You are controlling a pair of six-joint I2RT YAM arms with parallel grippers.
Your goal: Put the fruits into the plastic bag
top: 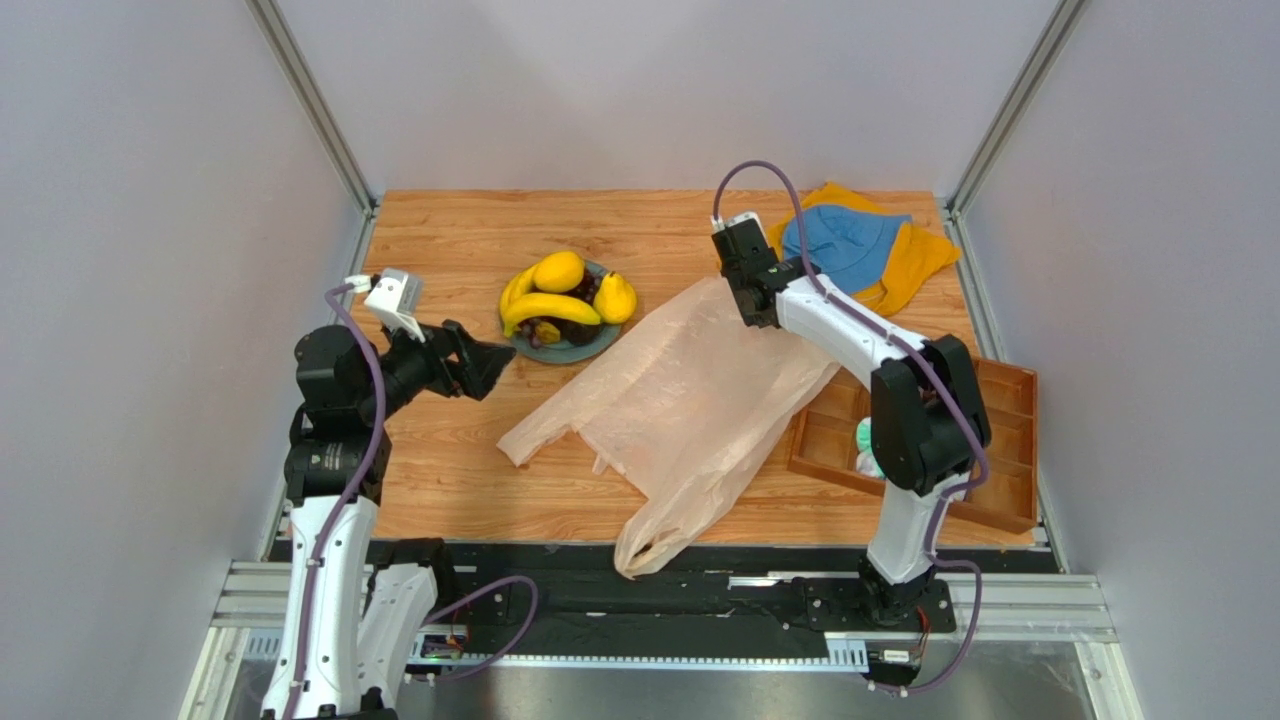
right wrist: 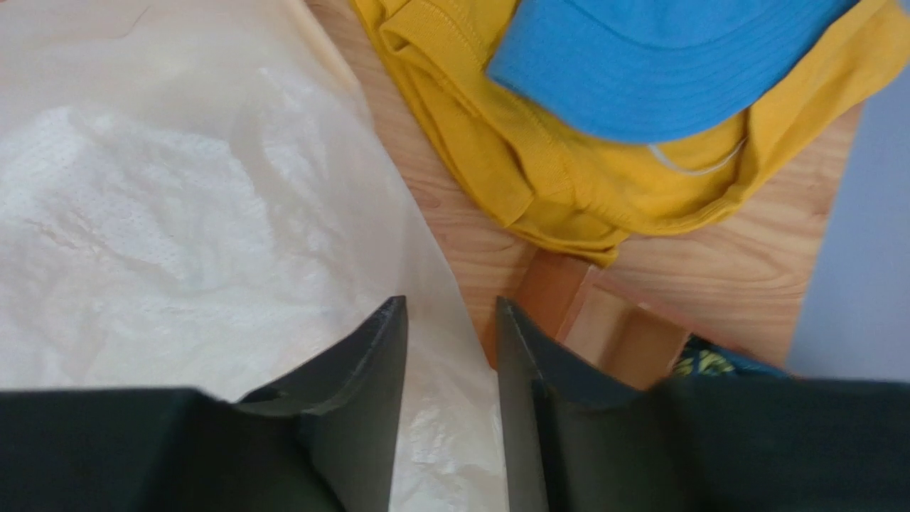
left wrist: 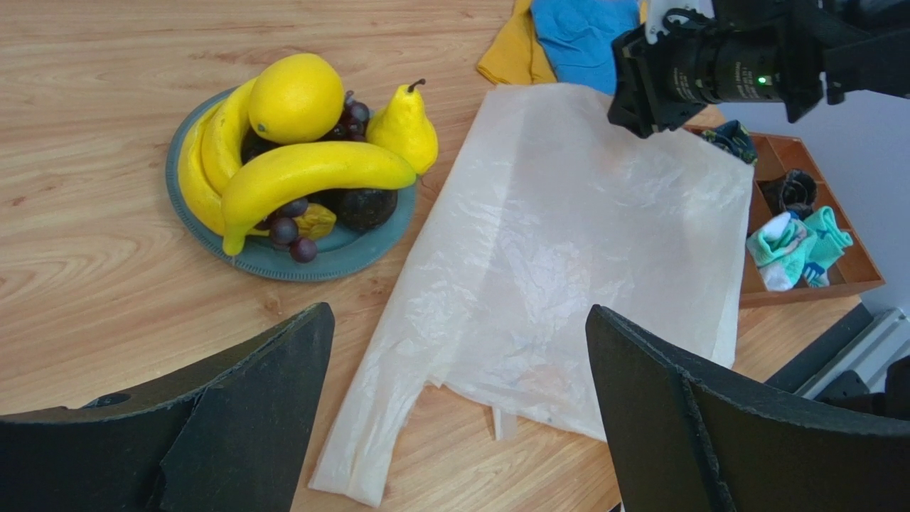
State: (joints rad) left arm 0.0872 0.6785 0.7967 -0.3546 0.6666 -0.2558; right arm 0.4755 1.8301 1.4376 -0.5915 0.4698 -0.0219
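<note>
The fruits (top: 564,300) lie heaped on a grey-blue plate (top: 559,356): bananas (left wrist: 304,171), a round yellow fruit (left wrist: 296,96), a yellow pear (left wrist: 404,128), purple grapes (left wrist: 288,229) and a dark round fruit (left wrist: 369,206). The plastic bag (top: 676,405) lies flat and crinkled across the middle of the table, its handle loops (left wrist: 363,427) toward the near left. My left gripper (left wrist: 457,312) hovers wide open left of the bag, empty. My right gripper (right wrist: 451,304) stands over the bag's far right corner (right wrist: 427,267), jaws a narrow gap apart, nothing pinched between them.
An orange cloth (top: 920,263) with a blue cloth (top: 842,248) on it sits at the back right. A wooden compartment tray (top: 999,450) holding socks (left wrist: 796,240) stands at the right edge beside the bag.
</note>
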